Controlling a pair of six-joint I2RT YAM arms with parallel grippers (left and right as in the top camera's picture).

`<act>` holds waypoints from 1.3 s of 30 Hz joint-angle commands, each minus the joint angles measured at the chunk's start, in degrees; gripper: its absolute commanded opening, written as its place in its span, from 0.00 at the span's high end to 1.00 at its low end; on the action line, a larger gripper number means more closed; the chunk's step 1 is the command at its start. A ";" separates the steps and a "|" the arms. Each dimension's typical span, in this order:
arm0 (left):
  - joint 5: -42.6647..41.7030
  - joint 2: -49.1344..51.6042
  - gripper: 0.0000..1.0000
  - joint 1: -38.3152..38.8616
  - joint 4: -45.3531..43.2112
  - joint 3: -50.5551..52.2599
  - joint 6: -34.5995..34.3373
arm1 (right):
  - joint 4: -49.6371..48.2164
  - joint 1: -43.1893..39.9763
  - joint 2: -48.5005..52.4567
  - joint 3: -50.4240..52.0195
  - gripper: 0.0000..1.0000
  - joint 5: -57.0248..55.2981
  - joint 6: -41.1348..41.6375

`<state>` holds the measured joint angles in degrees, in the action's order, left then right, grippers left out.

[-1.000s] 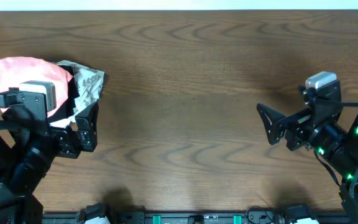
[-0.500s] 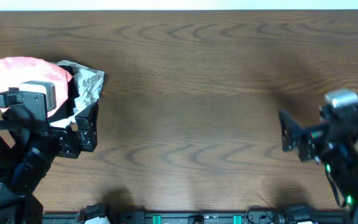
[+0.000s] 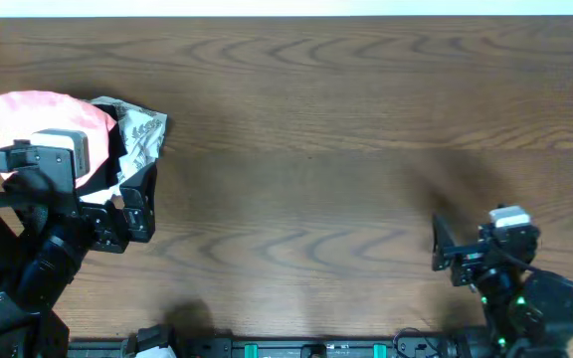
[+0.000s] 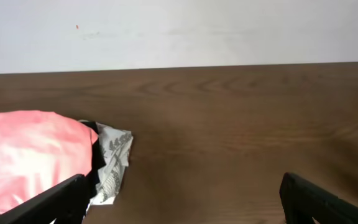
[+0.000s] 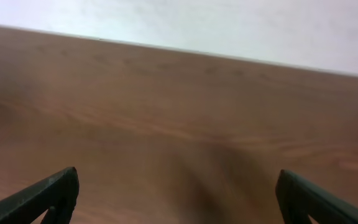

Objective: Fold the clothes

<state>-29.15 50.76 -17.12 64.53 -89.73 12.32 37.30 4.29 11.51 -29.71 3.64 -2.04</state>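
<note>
Pink T-shirt (image 3: 38, 114): it is seen bunched up in a soft heap at the far left of the table (image 3: 316, 149). No gold letters can be seen on it.
Next to it: a white cloth with a grey pattern (image 3: 142, 134) is pressed against its right side, and a bit of black cloth (image 4: 94, 149) is tucked in between.
Left pincer (image 3: 137, 214): its jaws are held wide apart and nothing is held in them. The shirt is found just beside it, a little ahead and to its left. No touch can be made out.
Right pincer (image 3: 444, 257): it is wide apart too, with nothing in it, and is well apart from the shirt, low on the right side.
Step in hand: the shirt is probably to be picked out of the heap first.
How to do it well: only the pink cloth should be pinched, near an edge, so the white cloth is not dragged along. Then it should be pulled to the bare middle and spread flat.
</note>
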 commanded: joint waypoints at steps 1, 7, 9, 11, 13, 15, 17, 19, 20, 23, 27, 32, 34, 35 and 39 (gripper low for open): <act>0.28 0.09 0.02 0.24 0.15 0.15 0.94 | -1.70 -0.59 -4.26 5.92 0.01 -0.39 1.84; 0.28 0.09 0.02 0.24 0.15 0.15 0.94 | -5.53 -0.59 -10.51 15.52 0.01 -0.17 2.45; 0.28 0.09 0.02 0.22 0.15 0.15 0.94 | -6.80 -0.57 -11.23 17.31 0.01 -0.17 2.45; 0.28 0.09 0.02 0.24 0.15 0.15 0.94 | -7.65 -0.57 -11.19 18.53 0.01 -0.04 2.45; 0.28 0.09 0.02 0.24 0.15 0.15 0.94 | -8.17 -0.57 -11.19 19.65 0.01 0.00 2.43; 0.28 0.09 0.02 0.24 0.15 0.15 0.94 | -8.94 -0.57 -11.19 21.20 0.01 0.00 2.40; 0.28 0.09 0.02 0.24 0.15 0.15 0.94 | -10.14 -0.59 -10.97 22.08 0.01 0.02 2.43; 0.28 0.09 0.02 0.24 0.15 0.15 0.94 | -11.37 -0.57 -10.97 22.34 0.01 0.31 2.45; 0.28 0.09 0.02 0.24 0.15 0.15 0.94 | -11.39 -0.57 -10.97 22.32 0.01 0.46 2.43; 0.28 0.09 0.02 0.24 0.15 0.15 0.94 | -11.39 -0.57 -10.97 22.32 0.01 0.44 2.40; 0.28 0.09 0.02 0.24 0.15 0.15 0.94 | -11.39 -0.57 -10.97 22.32 0.01 0.44 2.40; 0.28 0.09 0.02 0.24 0.15 0.15 0.96 | -11.39 -0.57 -10.97 22.32 0.01 0.44 2.40; 0.28 0.09 0.02 0.24 0.15 0.15 0.94 | -11.39 -0.57 -10.97 22.32 0.01 0.44 2.40; 0.28 0.09 0.02 0.24 0.15 0.15 0.94 | -11.39 -0.57 -10.97 22.32 0.01 0.44 2.40; 0.28 0.09 0.02 0.24 0.15 0.15 0.94 | -11.39 -0.57 -10.97 22.32 0.01 0.44 2.40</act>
<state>-29.12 50.85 -17.12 64.55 -89.71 12.32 25.98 4.29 0.97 -7.75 3.86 -0.43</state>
